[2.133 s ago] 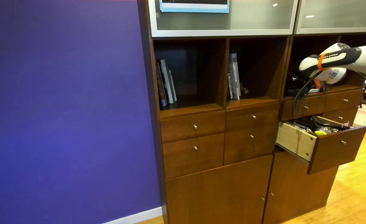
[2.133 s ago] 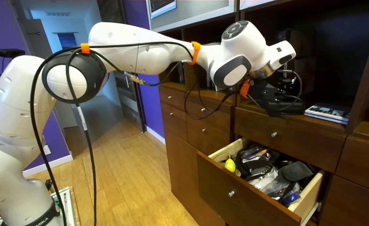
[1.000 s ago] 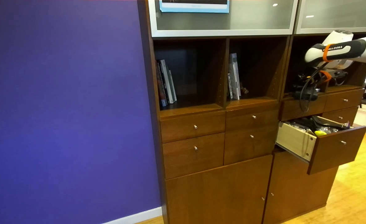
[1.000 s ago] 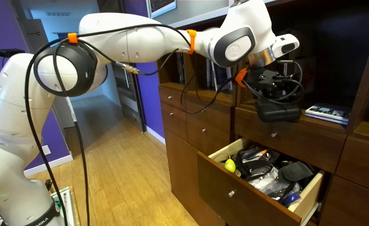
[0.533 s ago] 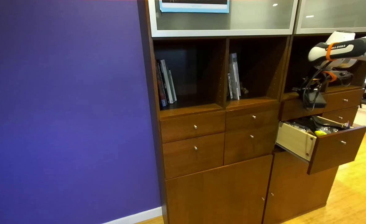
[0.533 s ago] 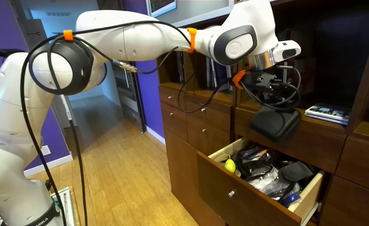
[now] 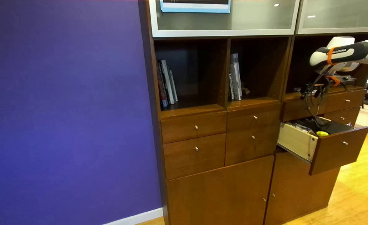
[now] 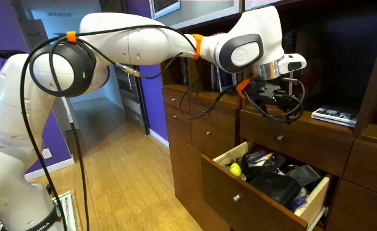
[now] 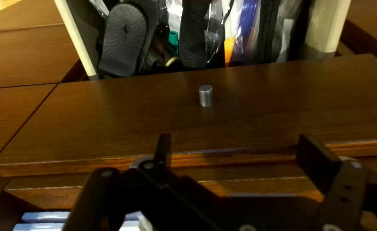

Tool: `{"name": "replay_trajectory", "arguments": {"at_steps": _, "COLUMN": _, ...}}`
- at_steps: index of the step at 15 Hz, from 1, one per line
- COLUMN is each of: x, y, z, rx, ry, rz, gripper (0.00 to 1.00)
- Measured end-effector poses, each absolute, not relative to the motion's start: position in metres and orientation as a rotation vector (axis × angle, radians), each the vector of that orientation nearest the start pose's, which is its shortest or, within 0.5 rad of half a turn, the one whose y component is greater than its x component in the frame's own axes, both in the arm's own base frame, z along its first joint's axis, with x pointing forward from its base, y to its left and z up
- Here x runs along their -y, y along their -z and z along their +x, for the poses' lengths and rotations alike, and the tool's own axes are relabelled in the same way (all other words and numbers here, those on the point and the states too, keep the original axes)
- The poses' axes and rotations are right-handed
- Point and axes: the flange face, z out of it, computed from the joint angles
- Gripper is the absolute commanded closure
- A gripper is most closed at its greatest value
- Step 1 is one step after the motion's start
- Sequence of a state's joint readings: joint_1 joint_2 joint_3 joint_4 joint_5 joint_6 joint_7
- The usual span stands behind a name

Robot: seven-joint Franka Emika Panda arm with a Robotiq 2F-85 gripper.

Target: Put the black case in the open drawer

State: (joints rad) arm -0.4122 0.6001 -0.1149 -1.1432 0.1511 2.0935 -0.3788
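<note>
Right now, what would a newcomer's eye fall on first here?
Probably the white robot arm, stretched across an exterior view, its gripper open above the pulled-out drawer. Next, the bright yellow object inside that drawer, by a front corner. Then the black case, lying amid the clutter there.

Black case (image 8: 274,186), round-cornered, lying in the open brown drawer (image 8: 255,210), pale-sided

I am looking at a big purple wall (image 7: 68,109). Next to it, books (image 7: 167,82) are leaning in a brown shelf (image 7: 199,110), and the wooden floor (image 7: 359,181) is shining yellow.
</note>
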Motion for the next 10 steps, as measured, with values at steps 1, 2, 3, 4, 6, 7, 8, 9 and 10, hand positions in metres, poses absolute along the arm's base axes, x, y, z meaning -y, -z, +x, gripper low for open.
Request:
{"name": "replay_trajectory", "arguments": {"at_steps": 1, "x": 0.353, "y": -0.493, "z": 0.671, "rx": -0.272, "ry": 0.558, "rz": -3.160, "gripper": 0.00}}
{"name": "replay_trajectory", "arguments": {"at_steps": 2, "x": 0.353, "y": -0.491, "z": 0.670, "rx": -0.282, "ry": 0.547, "rz": -3.157, "gripper": 0.00}}
{"name": "replay_trajectory", "arguments": {"at_steps": 3, "x": 0.352, "y": -0.490, "z": 0.670, "rx": -0.300, "ry": 0.533, "rz": -3.152, "gripper": 0.00}}
{"name": "replay_trajectory", "arguments": {"at_steps": 4, "x": 0.352, "y": -0.490, "z": 0.669, "rx": -0.326, "ry": 0.524, "rz": -3.146, "gripper": 0.00}}
{"name": "replay_trajectory", "arguments": {"at_steps": 6, "x": 0.353, "y": -0.494, "z": 0.666, "rx": -0.406, "ry": 0.521, "rz": -3.131, "gripper": 0.00}}
{"name": "replay_trajectory", "arguments": {"at_steps": 7, "x": 0.354, "y": -0.497, "z": 0.663, "rx": -0.470, "ry": 0.529, "rz": -3.121, "gripper": 0.00}}
{"name": "replay_trajectory", "arguments": {"at_steps": 8, "x": 0.357, "y": -0.500, "z": 0.659, "rx": -0.550, "ry": 0.543, "rz": -3.108, "gripper": 0.00}}
{"name": "replay_trajectory", "arguments": {"at_steps": 9, "x": 0.362, "y": -0.504, "z": 0.654, "rx": -0.634, "ry": 0.563, "rz": -3.095, "gripper": 0.00}}
{"name": "replay_trajectory", "arguments": {"at_steps": 10, "x": 0.367, "y": -0.508, "z": 0.647, "rx": -0.718, "ry": 0.585, "rz": -3.088, "gripper": 0.00}}
